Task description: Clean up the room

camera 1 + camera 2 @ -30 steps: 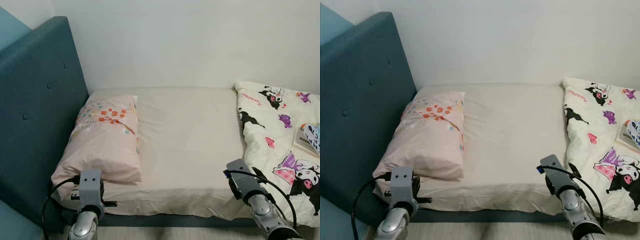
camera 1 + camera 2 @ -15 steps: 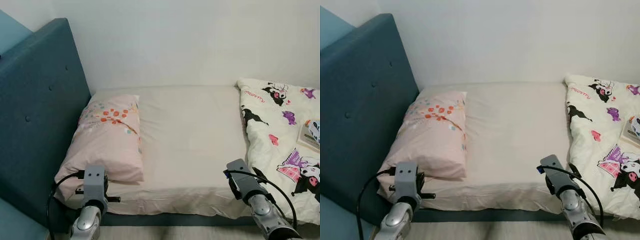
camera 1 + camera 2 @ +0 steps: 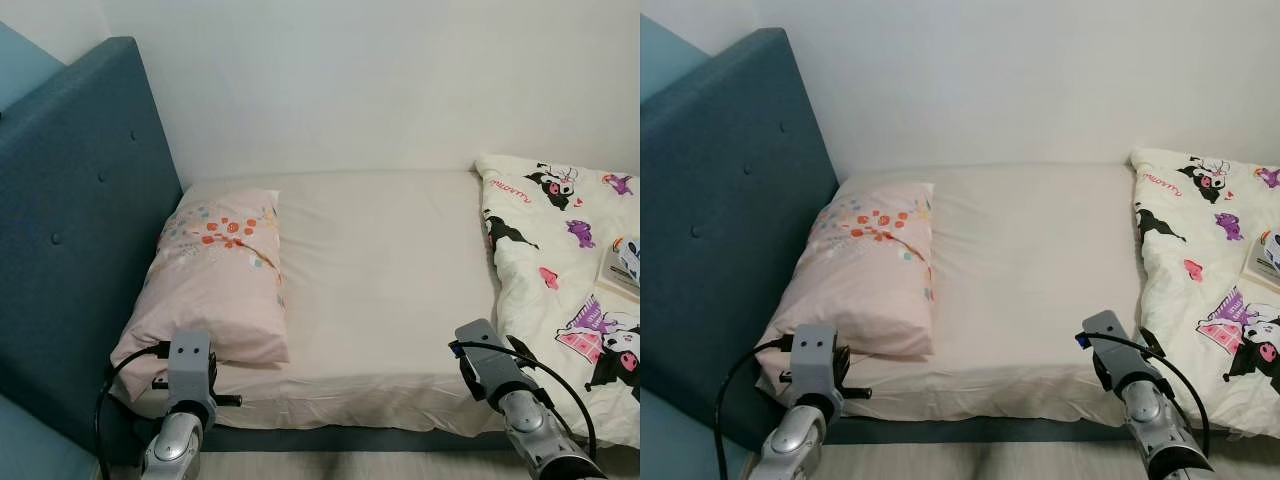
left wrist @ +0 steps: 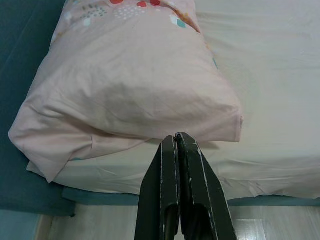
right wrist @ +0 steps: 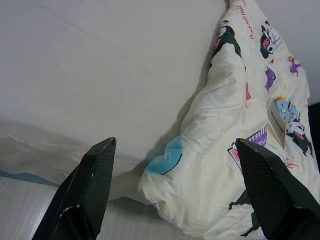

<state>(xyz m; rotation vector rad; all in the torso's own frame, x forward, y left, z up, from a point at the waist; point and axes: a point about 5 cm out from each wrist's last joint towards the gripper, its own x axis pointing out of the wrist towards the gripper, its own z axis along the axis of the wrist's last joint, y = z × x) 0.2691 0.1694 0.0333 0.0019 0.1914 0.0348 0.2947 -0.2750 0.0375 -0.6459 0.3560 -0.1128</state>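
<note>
two grippers hang before the bed (image 3: 380,290): our left gripper (image 4: 176,137) clenched on nothing just below the pink pillow (image 3: 215,280) by the headboard (image 3: 70,230), our right gripper (image 5: 175,165) spread wide near the cartoon quilt (image 3: 560,270) edge.

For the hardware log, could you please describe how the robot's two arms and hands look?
Both arms are silver metal with grey boxy wrist units and looping black cables. The left hand has two long black fingers; the right hand shows textured black finger pads.
</note>
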